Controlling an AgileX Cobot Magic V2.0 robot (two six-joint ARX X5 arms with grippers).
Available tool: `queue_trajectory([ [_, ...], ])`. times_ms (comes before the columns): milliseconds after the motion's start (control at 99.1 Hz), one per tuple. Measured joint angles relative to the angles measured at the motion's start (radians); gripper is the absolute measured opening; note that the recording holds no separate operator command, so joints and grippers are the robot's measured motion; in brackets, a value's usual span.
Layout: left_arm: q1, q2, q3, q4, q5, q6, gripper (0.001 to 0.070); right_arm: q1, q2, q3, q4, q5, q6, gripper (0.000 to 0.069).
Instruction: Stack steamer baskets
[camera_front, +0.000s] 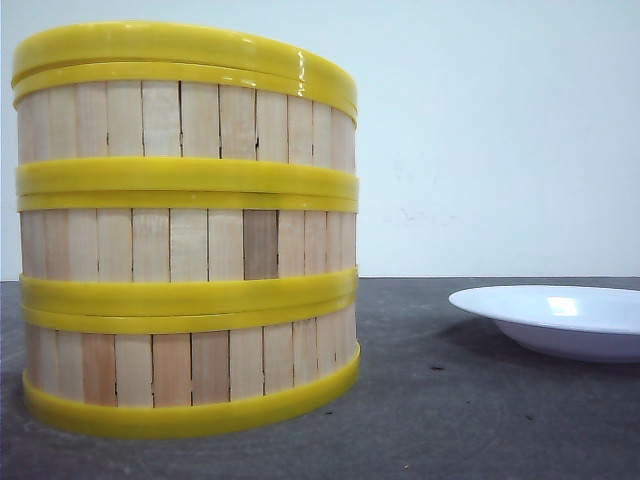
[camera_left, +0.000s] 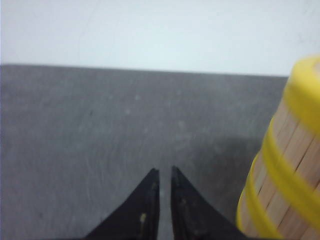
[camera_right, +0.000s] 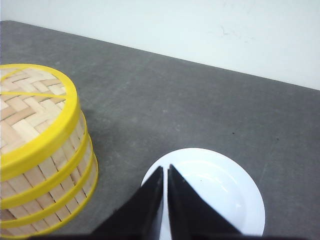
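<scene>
Wooden slats and yellow rims: the steamer baskets are standing as one three-tier stack on the left of the grey table, with what is looking like a woven lid sitting on top in the right wrist view, though any knob is not showing. Tiers are sitting roughly in line, the top yellow band tilting slightly. Judging by the build, each basket is probably light and fairly stiff, with smooth plastic rims likely to be slippery; the slatted wall or a pinch over the rim edge is looking like the safer place to take hold, squeezing gently since thin slats may flex. Left gripper is hanging low beside the stack, clear of it, its black fingers pressed nearly together with only a thin slit between and nothing held. Moving right, the right gripper is hovering above the white plate, which is lying on the table well apart from the stack; its fingers are likewise drawn together and holding nothing. Stacking is appearing complete, with both arms standing off
</scene>
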Motion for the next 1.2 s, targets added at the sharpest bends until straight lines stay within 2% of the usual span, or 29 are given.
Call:
queue_trajectory([
  [212, 0.0, -0.073, -0.096, 0.0, -0.053, 0.0, 0.0014, 0.0, 0.0, 0.0, 0.0, 0.0, 0.0, 0.0007],
  [484, 0.0, -0.085, -0.13, 0.022, -0.076, 0.0, 0.0014, 0.0, 0.0, 0.0, 0.0, 0.0, 0.0, 0.0007],
  [686, 0.0, -0.085, -0.145, 0.06, -0.078, 0.0, 0.0014, 0.0, 0.0, 0.0, 0.0, 0.0, 0.0, 0.0007],
  [1200, 0.0, -0.085, -0.145, 0.061, -0.078, 0.0, 0.0014, 0.0, 0.0, 0.0, 0.0, 0.0, 0.0, 0.0007],
])
